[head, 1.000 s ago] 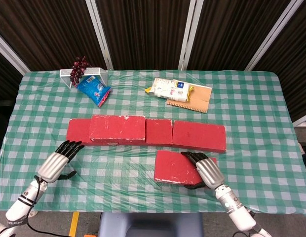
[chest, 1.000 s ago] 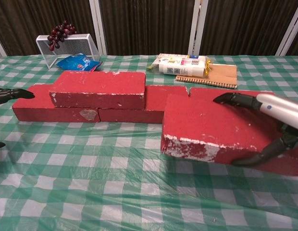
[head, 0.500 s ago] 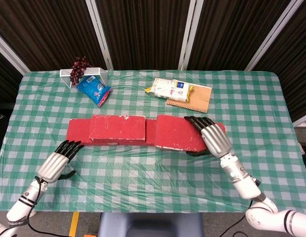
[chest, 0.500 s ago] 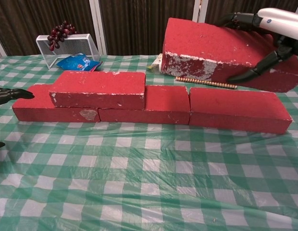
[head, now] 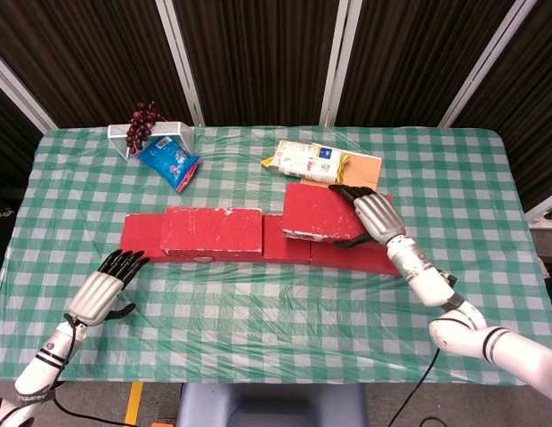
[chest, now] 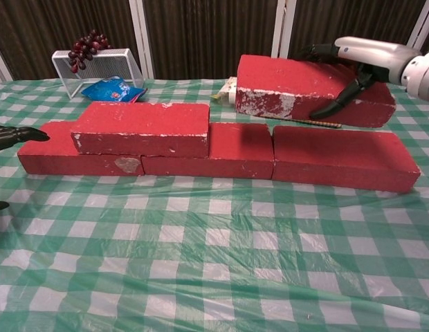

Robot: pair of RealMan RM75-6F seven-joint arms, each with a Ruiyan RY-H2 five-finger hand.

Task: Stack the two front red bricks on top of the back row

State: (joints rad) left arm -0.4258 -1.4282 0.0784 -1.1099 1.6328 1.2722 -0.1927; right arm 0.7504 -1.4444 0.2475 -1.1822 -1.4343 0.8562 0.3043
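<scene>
My right hand (head: 372,216) (chest: 353,59) grips a red brick (head: 319,212) (chest: 297,88) and holds it in the air just above the right part of the back row (head: 285,245) (chest: 270,152). The brick hangs slightly tilted, clear of the row beneath. Another red brick (head: 212,231) (chest: 142,127) lies stacked on the row's left part. My left hand (head: 102,291) hovers open above the table near the row's left end; only its fingertips (chest: 21,135) show in the chest view.
A white wire basket (head: 156,135) (chest: 97,66) with dark grapes (head: 142,123) stands at the back left, a blue snack bag (head: 169,162) beside it. A white packet (head: 303,160) lies on a brown notebook (head: 352,178) behind the bricks.
My right hand lifted the brick off the front of the table, raised it high, and has now brought it back and down toward the row's right part. The left hand stayed still.
</scene>
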